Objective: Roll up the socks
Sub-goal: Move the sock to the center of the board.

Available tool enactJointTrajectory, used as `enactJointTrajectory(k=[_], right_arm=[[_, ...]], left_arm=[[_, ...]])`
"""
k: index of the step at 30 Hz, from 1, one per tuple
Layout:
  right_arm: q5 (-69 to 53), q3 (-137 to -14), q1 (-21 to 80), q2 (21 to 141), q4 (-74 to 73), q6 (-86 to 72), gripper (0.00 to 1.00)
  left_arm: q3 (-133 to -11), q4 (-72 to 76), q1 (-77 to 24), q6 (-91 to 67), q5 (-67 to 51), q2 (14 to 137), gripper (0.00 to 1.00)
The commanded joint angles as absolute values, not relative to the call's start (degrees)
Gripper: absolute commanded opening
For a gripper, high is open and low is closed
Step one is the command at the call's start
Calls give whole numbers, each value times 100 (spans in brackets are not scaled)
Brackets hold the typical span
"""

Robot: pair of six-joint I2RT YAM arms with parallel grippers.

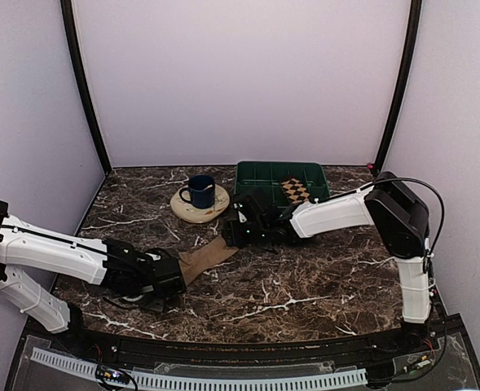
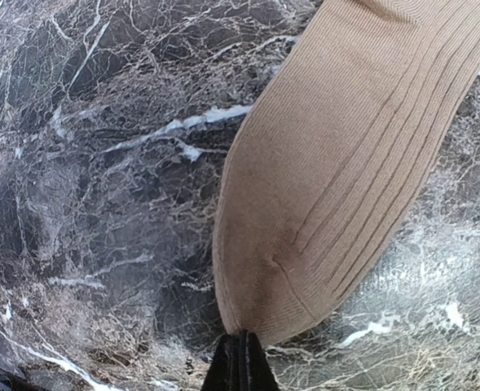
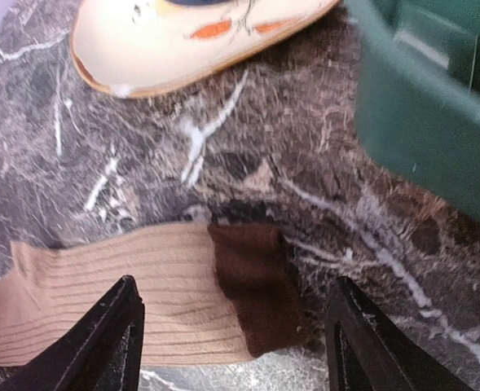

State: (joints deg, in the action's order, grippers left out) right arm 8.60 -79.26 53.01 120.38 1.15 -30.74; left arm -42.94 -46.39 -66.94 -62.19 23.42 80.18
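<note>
The marble worktop carries everything. The green tray sits at its back edge, right of centre, and holds the argyle sock, out of reach of either set of fingers for now.

The tan sock lies flat near the middle, its long axis slanting from near-left to back-right between the two arms. The left gripper is at the toe end, fingers pressed together and apparently pinching the very tip. The right gripper hangs over the other end, fingers spread wide to either side of the dark brown cuff and not gripping it. The right arm is therefore the nearer one to start a roll, probably from cuff toward toe.

The plate and blue mug stand just behind the cuff, and the tray wall is close on the right, so room there is tight.
</note>
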Motion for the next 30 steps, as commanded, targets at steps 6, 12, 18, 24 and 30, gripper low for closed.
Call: enactJointTrajectory(k=[6,12,18,24,30], right_arm=[[1060,-7993,5417,12271,-330,-3142,67],[1055,-7852,5448,12321,-305,-3285,66],[887,-7875,5449,12498,-172,-3454,62],[689,-7870,5449,12589,-272,-3568,41],[647,-7465,5460,12360,-162,-3760,15]], left_arm=[[-4123,-4781,-6715,-6378,2538,7644,0],[-4073,-4700,-6715,-6359,2549,7577,0],[-3972,-4611,-6714,-6345,2522,7568,0],[-3947,-4648,-6715,-6403,2570,7516,0],[-3912,-4634,-6715,-6465,2610,7461,0]])
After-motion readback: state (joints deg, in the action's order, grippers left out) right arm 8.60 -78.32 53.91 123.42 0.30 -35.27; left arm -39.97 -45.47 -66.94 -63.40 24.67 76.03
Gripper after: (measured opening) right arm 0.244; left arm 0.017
